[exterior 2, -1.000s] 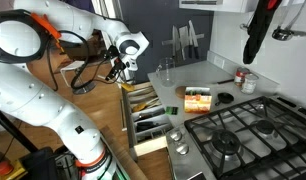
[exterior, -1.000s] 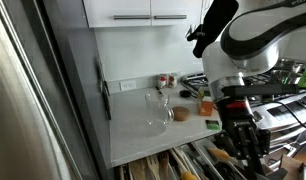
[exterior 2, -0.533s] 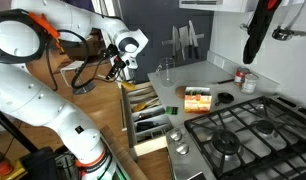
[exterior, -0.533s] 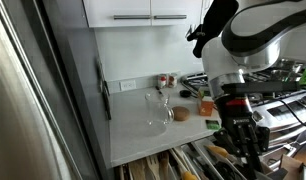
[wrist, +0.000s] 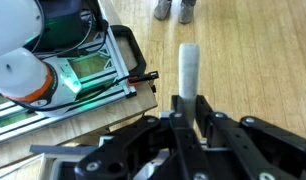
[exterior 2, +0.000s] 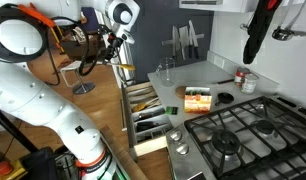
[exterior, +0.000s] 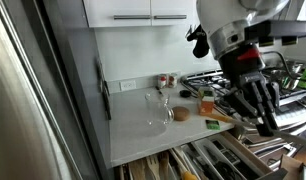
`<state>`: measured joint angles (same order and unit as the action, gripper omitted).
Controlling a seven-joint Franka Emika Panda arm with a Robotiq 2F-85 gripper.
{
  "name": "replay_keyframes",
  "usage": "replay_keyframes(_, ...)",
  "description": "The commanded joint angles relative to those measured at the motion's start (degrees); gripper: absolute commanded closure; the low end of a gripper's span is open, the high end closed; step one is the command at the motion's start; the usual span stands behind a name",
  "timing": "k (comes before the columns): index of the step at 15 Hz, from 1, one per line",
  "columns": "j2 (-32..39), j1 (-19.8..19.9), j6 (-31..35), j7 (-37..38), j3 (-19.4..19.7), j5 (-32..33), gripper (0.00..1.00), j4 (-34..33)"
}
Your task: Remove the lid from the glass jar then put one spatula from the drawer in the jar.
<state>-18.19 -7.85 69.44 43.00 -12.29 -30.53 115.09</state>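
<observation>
Spatula (wrist: pixel 189 65), pale and round-tipped, sits clamped in end effector (wrist: pixel 190 102).

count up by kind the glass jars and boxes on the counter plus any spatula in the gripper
glass jar: 1
orange box: 1
spatula, held in the gripper: 1
total: 3
</observation>
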Motion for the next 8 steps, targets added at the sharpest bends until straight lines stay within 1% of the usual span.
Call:
replay_keyframes(1,7.15,0.45,-6.25,-3.62,-0.67,6.78,0.96,-13.05)
replay_keyframes(6,16.72,-0.6,-5.46,-11.54,-0.8,13.9,0.96,-24.64)
replay_keyframes(7,11.82,-0.32,-3.89,-9.32,-0.03,10.96,0.96,-19.01)
replay_keyframes(8,13.37,-0.48,-3.89,-9.62,0.14,11.24,0.82,-20.26)
